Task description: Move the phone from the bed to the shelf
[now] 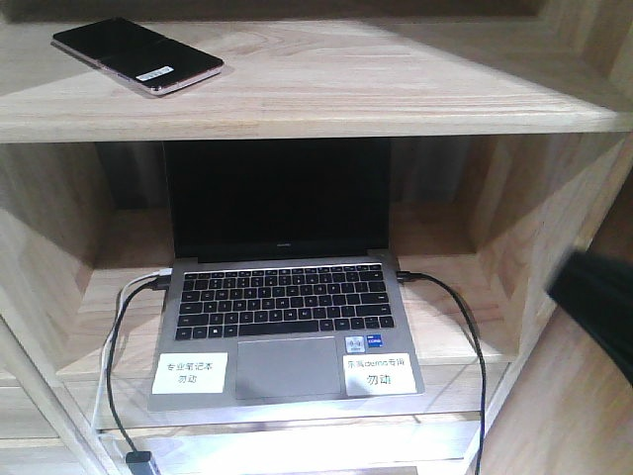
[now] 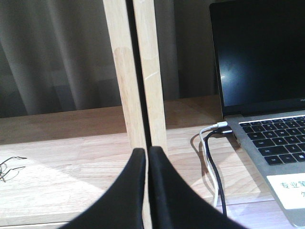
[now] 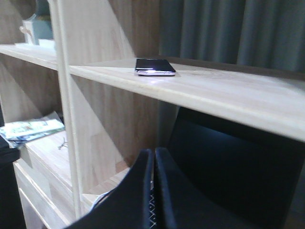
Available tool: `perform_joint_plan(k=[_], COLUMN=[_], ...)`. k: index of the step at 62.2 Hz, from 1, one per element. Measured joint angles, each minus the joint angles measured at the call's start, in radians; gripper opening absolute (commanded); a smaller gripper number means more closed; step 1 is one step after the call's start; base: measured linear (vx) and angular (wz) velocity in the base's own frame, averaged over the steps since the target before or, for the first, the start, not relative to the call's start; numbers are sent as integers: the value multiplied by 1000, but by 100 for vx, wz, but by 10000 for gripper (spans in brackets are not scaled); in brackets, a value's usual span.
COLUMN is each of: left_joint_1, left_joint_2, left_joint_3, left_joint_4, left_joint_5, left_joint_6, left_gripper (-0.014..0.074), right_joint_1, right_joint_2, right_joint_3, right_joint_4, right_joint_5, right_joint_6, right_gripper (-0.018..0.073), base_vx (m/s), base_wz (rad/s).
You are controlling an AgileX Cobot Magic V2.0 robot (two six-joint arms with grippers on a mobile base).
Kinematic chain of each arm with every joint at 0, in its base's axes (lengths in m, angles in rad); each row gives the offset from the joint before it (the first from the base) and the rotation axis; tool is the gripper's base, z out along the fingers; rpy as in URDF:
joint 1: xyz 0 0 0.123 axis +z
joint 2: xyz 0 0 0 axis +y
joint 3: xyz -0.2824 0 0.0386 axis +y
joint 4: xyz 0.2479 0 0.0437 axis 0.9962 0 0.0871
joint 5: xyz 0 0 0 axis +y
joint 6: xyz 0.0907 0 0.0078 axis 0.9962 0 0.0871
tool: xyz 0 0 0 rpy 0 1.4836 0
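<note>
The phone (image 1: 136,55), a glossy black slab with a white sticker and pinkish edge, lies flat on the upper plank of the light wood shelf (image 1: 396,94), near its left end. The right wrist view also has the phone (image 3: 155,67) resting on that plank, above and beyond my right gripper (image 3: 155,151), which is shut and empty. My left gripper (image 2: 147,151) is shut with nothing in it, pointing at an upright post of the shelf (image 2: 136,71). The bed is out of view.
An open grey laptop (image 1: 282,307) with cables (image 1: 465,327) sits in the compartment below the phone. Glasses (image 2: 9,167) lie on the lower board to the left. A dark arm part (image 1: 598,297) shows at the right edge. Magazines (image 3: 28,129) lie on a lower left board.
</note>
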Motion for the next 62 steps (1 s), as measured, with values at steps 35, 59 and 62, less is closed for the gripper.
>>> perform_joint_plan(k=[35, 59, 62], left_joint_1=[0, 0, 0], left_joint_2=[0, 0, 0], left_joint_3=[0, 0, 0], left_joint_4=[0, 0, 0], left_joint_5=[0, 0, 0], left_joint_6=[0, 0, 0], left_gripper=[1, 1, 1], right_joint_1=[0, 0, 0], right_joint_2=[-79, -79, -79], right_joint_3=[58, 58, 58], right_joint_4=[7, 17, 27], right_joint_5=[-36, -36, -36], right_joint_6=[0, 0, 0], right_gripper=[-10, -10, -10], base_vx=[0, 0, 0], base_wz=[0, 0, 0])
